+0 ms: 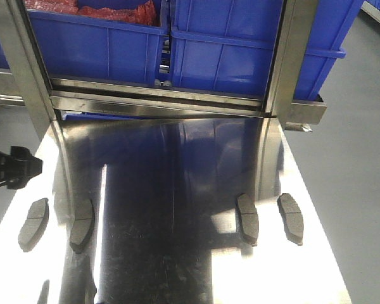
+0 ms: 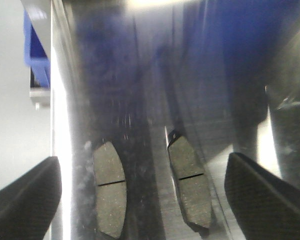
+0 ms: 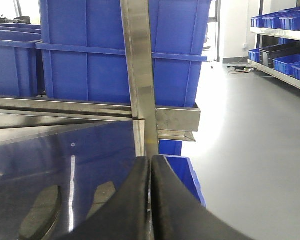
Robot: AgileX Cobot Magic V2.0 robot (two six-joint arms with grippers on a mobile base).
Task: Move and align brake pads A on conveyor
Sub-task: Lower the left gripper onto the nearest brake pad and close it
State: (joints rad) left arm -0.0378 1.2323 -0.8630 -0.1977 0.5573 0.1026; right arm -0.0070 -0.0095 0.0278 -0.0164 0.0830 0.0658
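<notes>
Centring matters: with all 4 brake pads A [image 1: 82,225] lying on the steel bench [image 1: 177,190], 2 per side, the left pincer [image 2: 142,197], spread wide over the left pair, should straddle 1 pad across its narrow width, while the right pincer [image 3: 150,166] rests pressed together, empty.

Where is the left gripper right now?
In the front view, the left gripper hovers open at the steel table's left edge, over the two left brake pads.

Left gripper [image 1: 35,168] cropped at front view's left edge; in rt-wrist view two brake pads A [image 3: 40,212] run off bottom, one partly behind right gripper [image 3: 150,161]; left-wrist view blurs steel table's [image 2: 140,75] far end.
</notes>
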